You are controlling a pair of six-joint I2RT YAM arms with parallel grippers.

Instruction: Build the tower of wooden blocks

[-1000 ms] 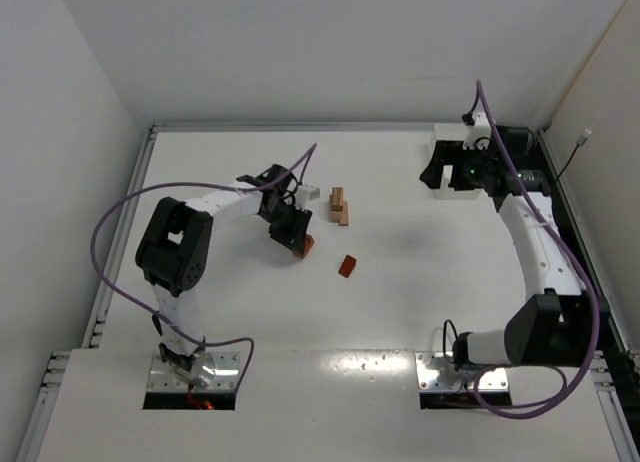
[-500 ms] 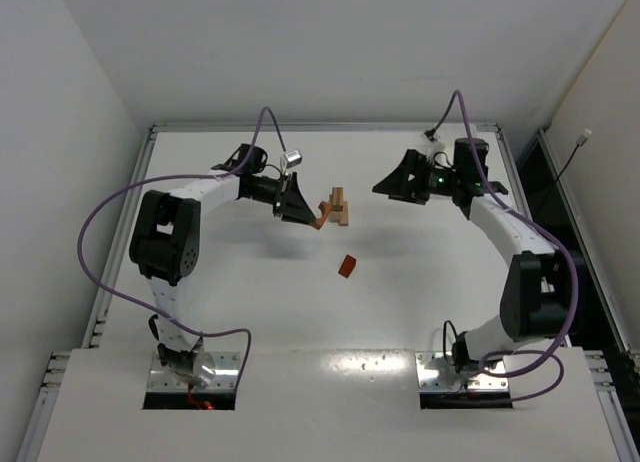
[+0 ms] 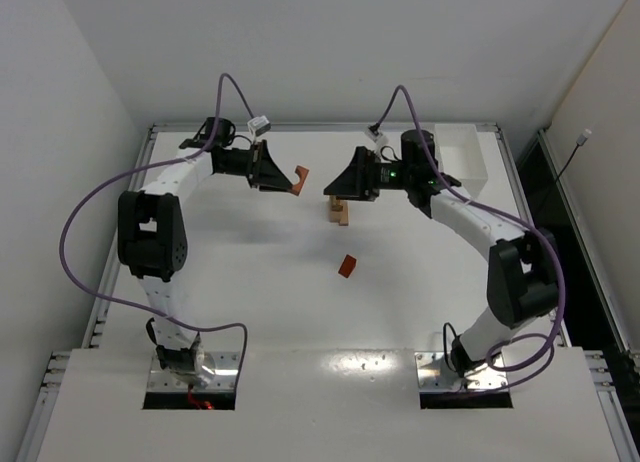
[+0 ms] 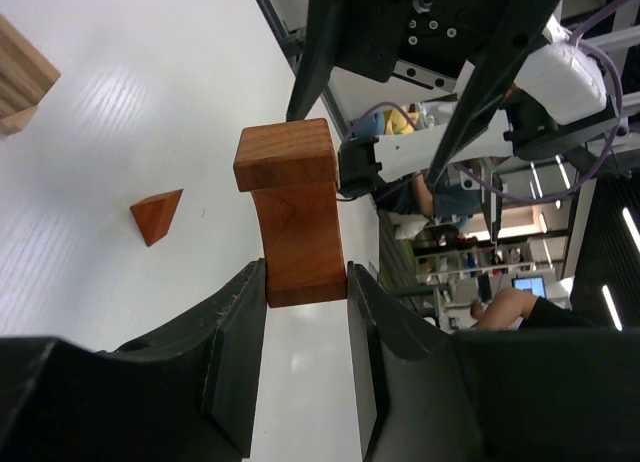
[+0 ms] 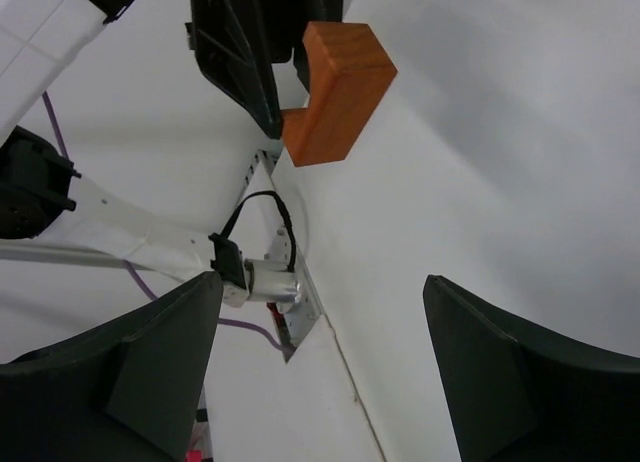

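The left hand (image 4: pixel 306 287) is clamped almost shut on the lower end of a reddish-brown notched block (image 4: pixel 290 207), held clear of the worktop (image 3: pixel 420 282). By its look the piece is light, rigid, smooth-faced wood. It will not crush, but it could slip or pivot, so the flat opposite faces away from the notch are the place to pinch. Just beyond the block's free end the right hand (image 5: pixel 325 332) faces it, wide open and empty. The tower (image 3: pixel 340 212) stands below, between the two hands. A loose wedge (image 3: pixel 347 266) lies farther off, towards the arm bases.
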